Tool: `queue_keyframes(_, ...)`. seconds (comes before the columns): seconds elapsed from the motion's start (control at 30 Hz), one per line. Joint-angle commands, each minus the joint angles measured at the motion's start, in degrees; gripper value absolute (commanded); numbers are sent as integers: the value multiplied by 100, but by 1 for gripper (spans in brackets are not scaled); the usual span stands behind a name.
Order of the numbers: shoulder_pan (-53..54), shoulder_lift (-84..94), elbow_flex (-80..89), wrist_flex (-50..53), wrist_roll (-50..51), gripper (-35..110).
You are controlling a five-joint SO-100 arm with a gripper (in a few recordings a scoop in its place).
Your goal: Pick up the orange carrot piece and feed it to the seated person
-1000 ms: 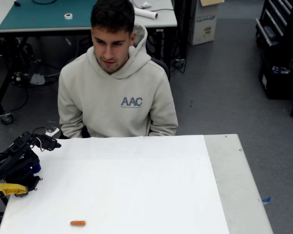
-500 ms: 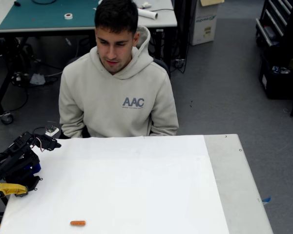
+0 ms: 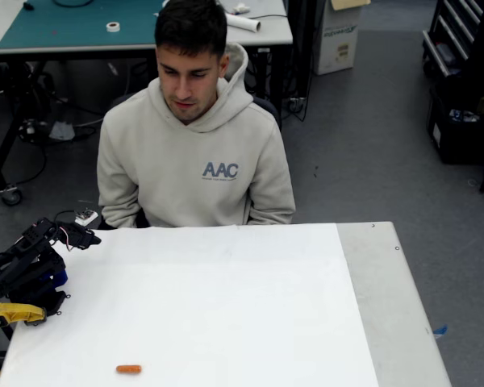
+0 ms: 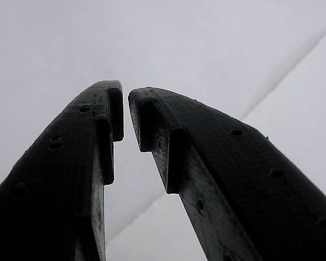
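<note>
In the fixed view the seated person point(image 3: 195, 137) sits at the far edge of the table point(image 3: 363, 322), upper middle of the frame, in a light beige hoodie with "AAC" on the chest; both forearms drop behind the table edge so the hands are hidden; the top of the head nearly touches the upper border. The white sheet point(image 3: 226, 298) covers most of the tabletop, leaving a grey strip bare on the right. The orange carrot piece point(image 3: 129, 369) lies flat near the lower left of the frame, alone on the sheet, well apart from everything else. The black arm point(image 3: 28, 266) is folded up at the left edge; its gripper point(image 3: 82, 237) points right toward the sheet's upper left corner, too small and dark here to read its state. A yellow part point(image 3: 14, 313) sticks out below the arm and the lower left border cuts off whatever's under it; a small white box point(image 3: 85, 216) sits just behind the gripper, hard to make out.

In the wrist view the two black fingers point(image 4: 70, 163) rise from the bottom edge, bases cut off; the tips point(image 4: 125, 111) are nearly together with just a thin sliver of gap, nothing between them; behind is plain white surface with a faint diagonal line, out of focus.
</note>
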Motion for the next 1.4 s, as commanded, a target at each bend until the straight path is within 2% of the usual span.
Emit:
queue_keyframes(0.0, -26, -9, -167, 88, -62, -3)
queue_keyframes(0.27, 334, -1345, -809, 44, -141, -3)
queue_keyframes(0.7, 2118, -5326, -3208, -1591, -272, -3)
queue_keyframes(0.97, 3050, -6926, -4113, -2057, -2109, -3)
queue_keyframes(1.37, 4588, -7567, -4860, -2250, -5256, -3)
